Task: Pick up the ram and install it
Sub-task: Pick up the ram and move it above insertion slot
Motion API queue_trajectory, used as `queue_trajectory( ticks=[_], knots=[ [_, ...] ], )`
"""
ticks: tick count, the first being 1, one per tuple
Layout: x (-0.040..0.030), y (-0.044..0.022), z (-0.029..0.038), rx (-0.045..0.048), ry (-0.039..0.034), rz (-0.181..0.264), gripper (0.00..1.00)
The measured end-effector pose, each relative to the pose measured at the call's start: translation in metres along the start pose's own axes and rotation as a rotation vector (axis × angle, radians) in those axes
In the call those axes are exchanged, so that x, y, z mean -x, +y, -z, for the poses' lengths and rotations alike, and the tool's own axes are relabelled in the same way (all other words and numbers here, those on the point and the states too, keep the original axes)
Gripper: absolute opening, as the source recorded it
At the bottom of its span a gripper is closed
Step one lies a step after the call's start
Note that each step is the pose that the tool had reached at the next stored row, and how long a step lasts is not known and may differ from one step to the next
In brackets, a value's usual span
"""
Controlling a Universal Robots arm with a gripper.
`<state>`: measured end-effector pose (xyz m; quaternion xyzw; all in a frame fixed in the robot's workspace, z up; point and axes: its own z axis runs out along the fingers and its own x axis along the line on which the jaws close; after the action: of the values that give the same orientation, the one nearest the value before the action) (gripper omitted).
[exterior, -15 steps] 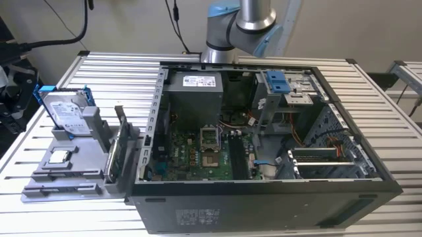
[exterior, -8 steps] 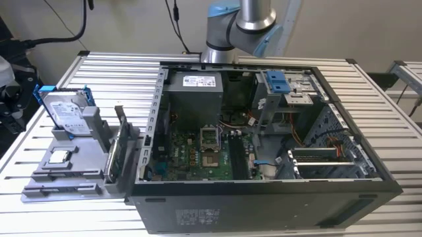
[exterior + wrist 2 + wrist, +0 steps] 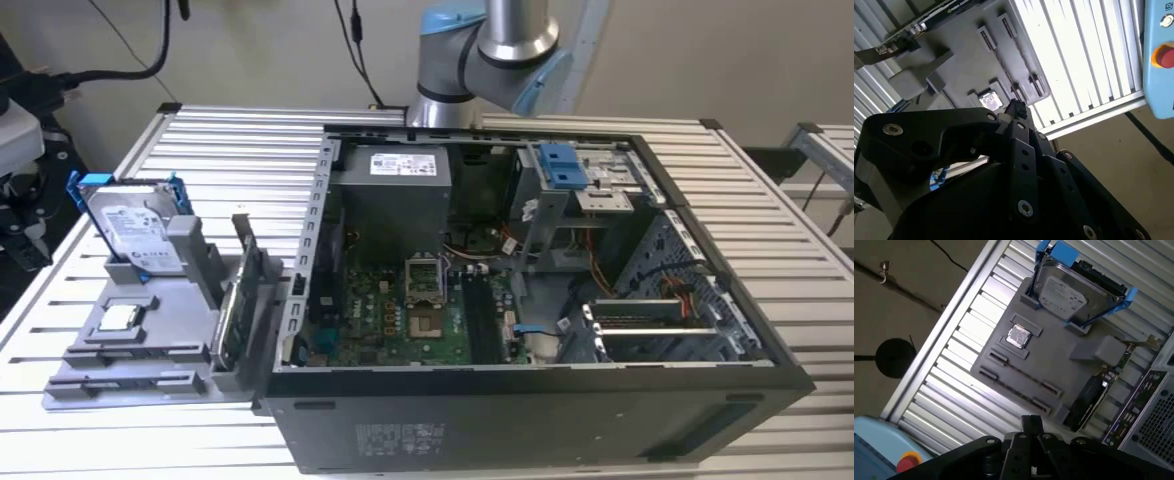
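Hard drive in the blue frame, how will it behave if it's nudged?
The hard drive looks metal-cased, so probably stiff and fairly heavy. It stands on edge in the gray holder, so a push might tip it.

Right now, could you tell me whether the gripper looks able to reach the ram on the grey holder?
Probably yes. In the first wrist view the gripper hangs above the grey holder, and the ram lies uncovered in its slot; the hard drive and green card stand off to the side.

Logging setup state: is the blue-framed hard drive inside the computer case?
No, the hard drive stands on the grey tray outside the case.
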<state>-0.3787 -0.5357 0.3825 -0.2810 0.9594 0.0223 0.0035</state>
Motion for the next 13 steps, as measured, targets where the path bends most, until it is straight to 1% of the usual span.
queue_trajectory(
  ticks=[13],
  knots=[
    [0.0, 0.0, -0.0003, 0.0019, 0.0044, 0.21, 0.11]
  ],
)
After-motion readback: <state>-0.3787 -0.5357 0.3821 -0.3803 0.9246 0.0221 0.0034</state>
